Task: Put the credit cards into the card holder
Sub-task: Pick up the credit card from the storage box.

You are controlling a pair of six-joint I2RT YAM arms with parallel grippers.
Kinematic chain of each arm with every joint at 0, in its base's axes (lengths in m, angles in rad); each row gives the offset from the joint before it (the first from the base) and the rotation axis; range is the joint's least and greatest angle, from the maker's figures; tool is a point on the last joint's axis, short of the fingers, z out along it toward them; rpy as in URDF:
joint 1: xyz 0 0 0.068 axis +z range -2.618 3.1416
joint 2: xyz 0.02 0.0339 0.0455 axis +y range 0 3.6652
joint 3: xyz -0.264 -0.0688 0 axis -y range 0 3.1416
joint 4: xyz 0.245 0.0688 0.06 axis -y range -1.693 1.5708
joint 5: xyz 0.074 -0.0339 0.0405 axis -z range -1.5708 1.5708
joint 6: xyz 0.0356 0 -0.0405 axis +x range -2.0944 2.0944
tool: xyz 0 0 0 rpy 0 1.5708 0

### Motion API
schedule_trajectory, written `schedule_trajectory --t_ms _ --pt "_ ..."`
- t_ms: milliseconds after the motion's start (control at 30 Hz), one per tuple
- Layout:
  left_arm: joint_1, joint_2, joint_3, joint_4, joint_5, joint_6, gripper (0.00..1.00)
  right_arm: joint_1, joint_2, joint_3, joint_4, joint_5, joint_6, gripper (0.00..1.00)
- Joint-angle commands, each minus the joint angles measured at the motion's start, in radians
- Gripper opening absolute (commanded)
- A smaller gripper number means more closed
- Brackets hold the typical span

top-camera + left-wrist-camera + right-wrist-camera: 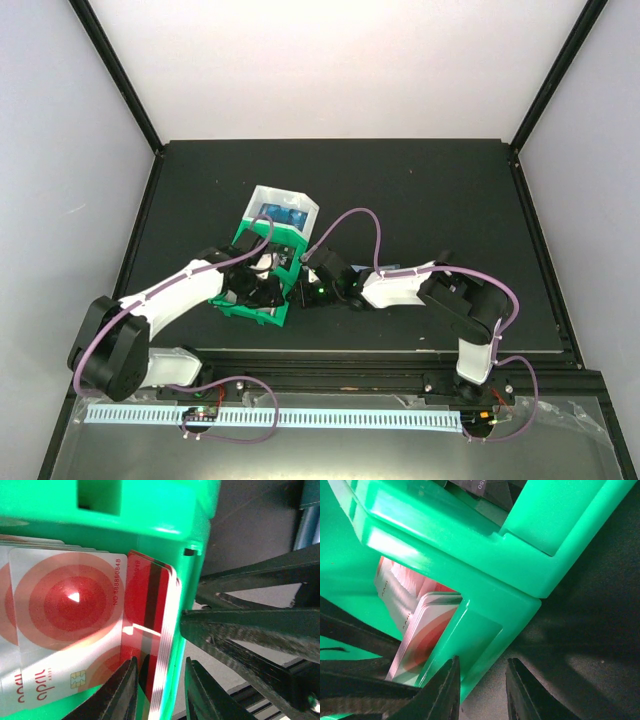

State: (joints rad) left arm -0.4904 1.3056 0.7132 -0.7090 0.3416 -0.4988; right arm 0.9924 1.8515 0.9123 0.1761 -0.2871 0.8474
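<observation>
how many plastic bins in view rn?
2. Green bin at centre, on the near side; white bin right behind it, against its far end. No others visible, though some could be hidden.

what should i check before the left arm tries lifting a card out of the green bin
1. Left gripper straddles the upright cards: ok.
2. Only one card between the jaws: not ok, several stacked edges sit there.
3. Grip firm on the cards: cannot tell.
4. Green bin wall outside the jaws: cannot tell, it lies right against the stack.
5. Right gripper at the bin's corner to steady it: ok for position, cannot tell if clamped.
6. Card holder located: cannot tell; blue items lie in the white bin, too small to identify.
</observation>
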Motion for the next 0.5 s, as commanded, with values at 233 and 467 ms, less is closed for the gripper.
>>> schedule_trajectory --t_ms 233,467 --pt "0.0 -0.053 0.037 -0.035 0.069 0.015 0.27 0.003 0.009 0.011 -0.021 0.035 -0.003 0.28" --pt "0.0 -0.031 0.031 -0.013 0.007 0.026 0.36 0.003 0.011 0.01 -0.02 0.035 -0.002 0.28"
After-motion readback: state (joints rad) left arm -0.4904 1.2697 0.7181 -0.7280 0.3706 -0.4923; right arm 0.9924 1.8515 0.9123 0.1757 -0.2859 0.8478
